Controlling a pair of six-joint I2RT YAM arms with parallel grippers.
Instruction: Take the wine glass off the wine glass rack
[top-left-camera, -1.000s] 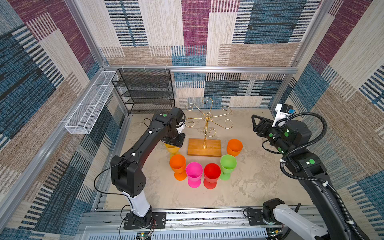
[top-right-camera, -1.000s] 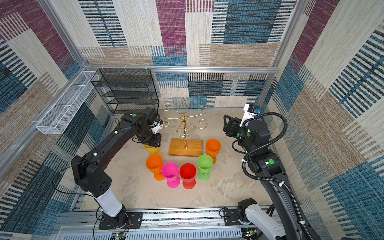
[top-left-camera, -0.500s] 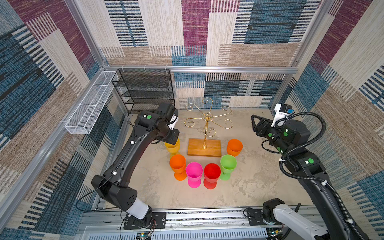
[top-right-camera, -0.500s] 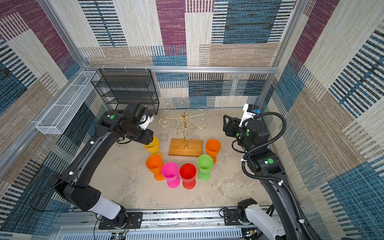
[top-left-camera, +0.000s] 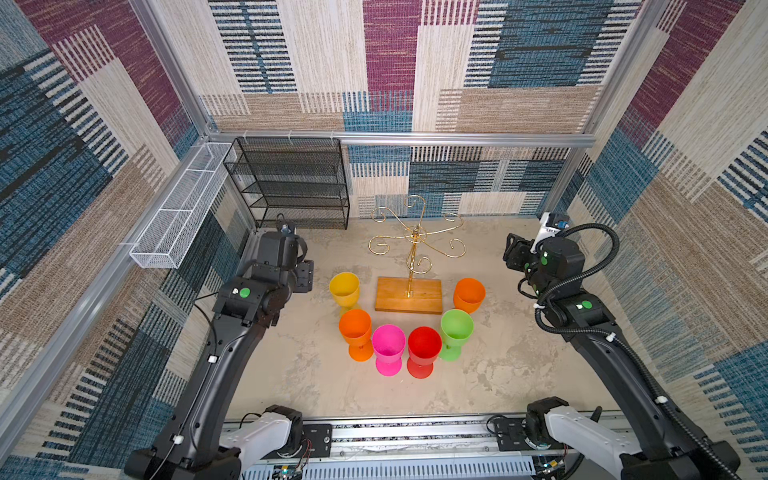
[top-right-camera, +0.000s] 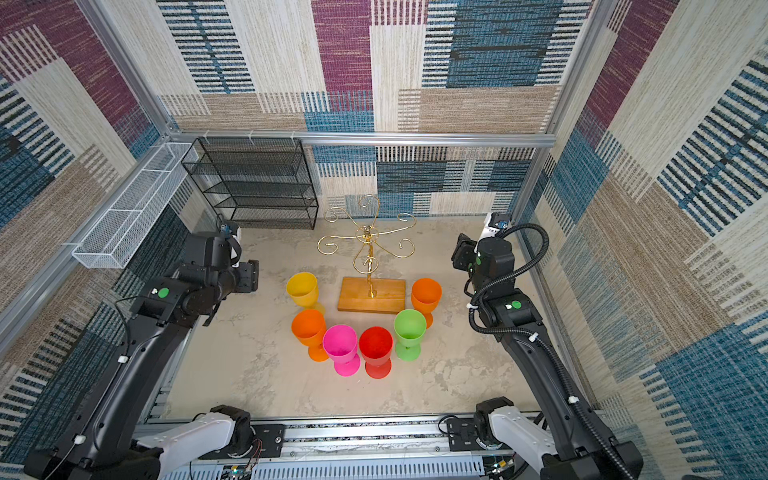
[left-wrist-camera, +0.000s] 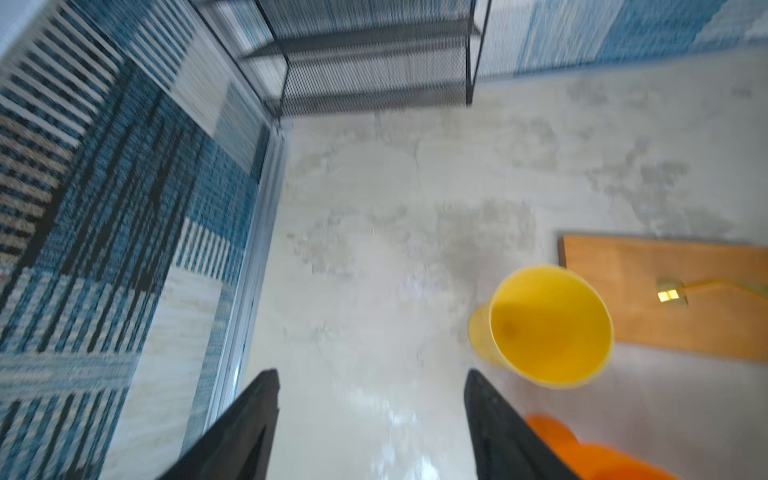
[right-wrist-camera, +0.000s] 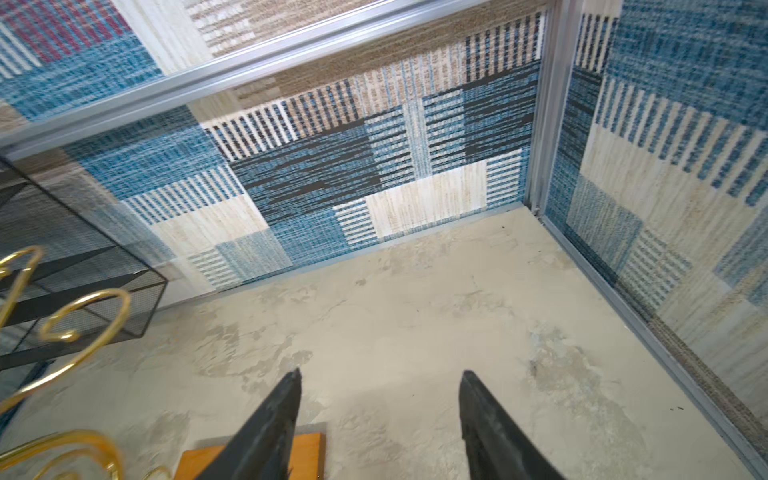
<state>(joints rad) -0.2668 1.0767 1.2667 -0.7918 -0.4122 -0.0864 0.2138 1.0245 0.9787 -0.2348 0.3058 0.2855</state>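
The gold wire rack (top-left-camera: 409, 294), curled arms over a wooden base, is standing mid-way across the worktop (top-left-camera: 498, 374) with bright glasses (top-left-camera: 388, 340) ringing its front, while the left claw (left-wrist-camera: 370, 374) is hovering wide apart near the yellow glass (top-left-camera: 344, 286), gripping nothing, and the right claw (right-wrist-camera: 380, 374) is gaping empty.

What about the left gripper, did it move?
Yes. The left gripper has pulled back leftward, away from the yellow glass and the wine glass rack.

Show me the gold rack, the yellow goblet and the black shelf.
gold rack (top-left-camera: 390, 297), in a top view, wooden base.
yellow goblet (left-wrist-camera: 548, 328), left wrist view, inside the bowl.
black shelf (top-left-camera: 295, 185), in a top view, middle tier.
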